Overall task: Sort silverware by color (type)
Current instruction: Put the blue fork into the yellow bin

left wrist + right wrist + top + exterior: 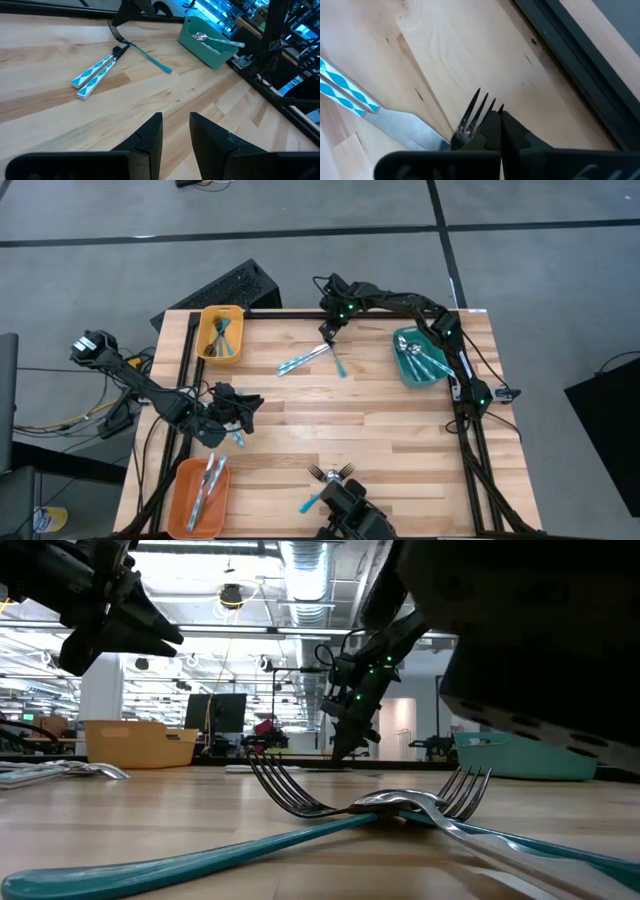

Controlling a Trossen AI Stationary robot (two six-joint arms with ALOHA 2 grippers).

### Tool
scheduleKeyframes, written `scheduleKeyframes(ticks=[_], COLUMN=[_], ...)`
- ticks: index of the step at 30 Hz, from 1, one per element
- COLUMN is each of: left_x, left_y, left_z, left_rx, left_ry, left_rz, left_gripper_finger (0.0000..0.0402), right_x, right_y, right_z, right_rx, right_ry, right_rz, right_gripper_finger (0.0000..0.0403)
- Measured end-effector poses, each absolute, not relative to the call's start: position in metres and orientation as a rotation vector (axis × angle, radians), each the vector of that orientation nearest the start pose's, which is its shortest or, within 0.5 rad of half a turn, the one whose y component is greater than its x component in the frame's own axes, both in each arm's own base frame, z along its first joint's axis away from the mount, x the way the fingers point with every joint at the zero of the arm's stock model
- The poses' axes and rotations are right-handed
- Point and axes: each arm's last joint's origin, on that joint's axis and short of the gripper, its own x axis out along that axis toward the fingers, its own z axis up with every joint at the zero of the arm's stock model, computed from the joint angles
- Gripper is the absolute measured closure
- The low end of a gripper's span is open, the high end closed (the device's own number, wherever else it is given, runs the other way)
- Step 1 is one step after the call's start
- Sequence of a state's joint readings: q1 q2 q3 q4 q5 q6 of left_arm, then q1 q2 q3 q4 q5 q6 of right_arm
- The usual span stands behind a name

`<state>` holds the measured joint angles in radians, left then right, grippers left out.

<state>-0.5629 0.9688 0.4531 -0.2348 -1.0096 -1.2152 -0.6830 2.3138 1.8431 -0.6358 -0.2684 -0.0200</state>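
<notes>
High view: we look straight down on the whole surface (330, 435). Low view: lens at surface level, close behind two crossed forks (380, 805), facing the room. Left wrist view looks across at the fork and knives (97, 75), also mid-frame from above. Right wrist: very close.

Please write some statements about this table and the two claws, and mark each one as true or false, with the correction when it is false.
1. The right claw is shut on a fork near the far edge of the table. True.
2. The teal tray holds no cutlery. False: spoons lie in it.
3. Two knives lie side by side beside that fork. True.
4. The left claw holds a spoon. False: its fingers are apart with nothing between them.
5. The orange tray stands at the far right corner. False: it is at the near left corner.
</notes>
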Motion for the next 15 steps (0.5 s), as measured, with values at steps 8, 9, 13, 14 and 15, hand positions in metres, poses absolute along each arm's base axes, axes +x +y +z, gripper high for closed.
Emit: scheduleKeyframes(ticks=[8, 9, 13, 14, 15], left_x=[0.160, 0.160, 0.160, 0.160, 0.160], left_y=[-0.072, -0.072, -0.073, -0.073, -0.073], left_z=[0.196, 0.196, 0.195, 0.195, 0.195], left_rx=[-0.639, -0.639, -0.645, -0.644, -0.643], left_ry=[0.197, 0.198, 0.212, 0.217, 0.219], left_rz=[0.656, 0.656, 0.644, 0.641, 0.639], left_gripper_finger=[0.0317, 0.0317, 0.0317, 0.0317, 0.0317], right_x=[0.377, 0.375, 0.366, 0.364, 0.363], right_y=[-0.297, -0.295, -0.285, -0.282, -0.279], right_z=[0.153, 0.153, 0.150, 0.149, 0.149], right_rx=[0.485, 0.486, 0.493, 0.500, 0.504], right_ry=[1.066, 1.094, 1.225, 1.260, 1.293], right_rz=[-0.330, -0.320, -0.266, -0.251, -0.236], right_gripper_finger=[0.0397, 0.0397, 0.0397, 0.0397, 0.0397])
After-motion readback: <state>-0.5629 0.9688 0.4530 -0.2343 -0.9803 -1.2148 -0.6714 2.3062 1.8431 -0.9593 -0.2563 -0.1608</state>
